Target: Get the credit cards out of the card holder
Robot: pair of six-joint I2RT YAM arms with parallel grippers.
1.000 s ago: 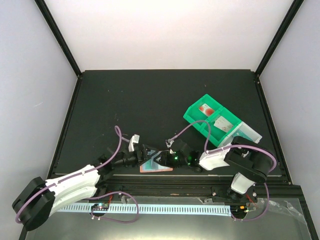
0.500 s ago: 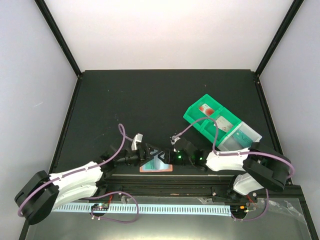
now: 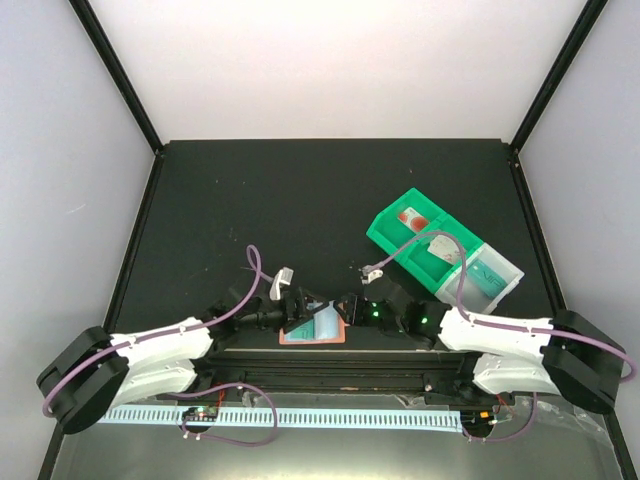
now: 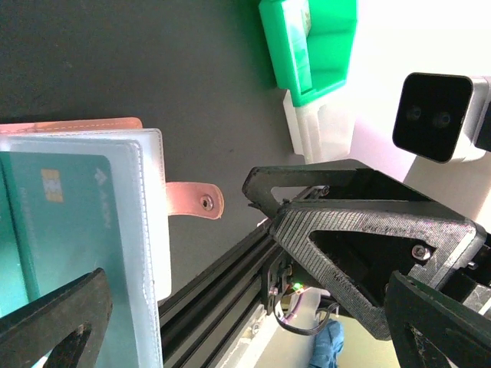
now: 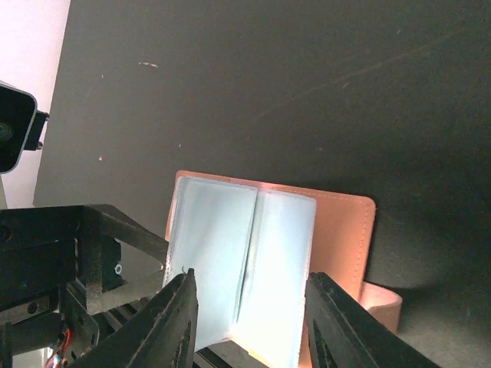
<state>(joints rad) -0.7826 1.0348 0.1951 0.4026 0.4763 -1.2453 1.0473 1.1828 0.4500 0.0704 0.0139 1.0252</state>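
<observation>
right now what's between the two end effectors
The open card holder lies between the left end effector and the right end effector, shown in the top view.

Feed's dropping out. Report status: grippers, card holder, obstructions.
Left gripper open at card holder. Right gripper straddling its pale blue pockets, grip unclear. Teal card still inside. Green bin apart.

Open mat (image 3: 300, 200) beyond card holder (image 3: 310, 340), bin (image 3: 380, 228) right

A black table (image 3: 250, 200) carries 3 things. An open card holder (image 3: 300, 338) lies at the table's near edge, inner pockets facing up. Well apart, toward the right side, a green bin (image 3: 385, 235) sits touching a pale bin (image 3: 497, 272).
</observation>
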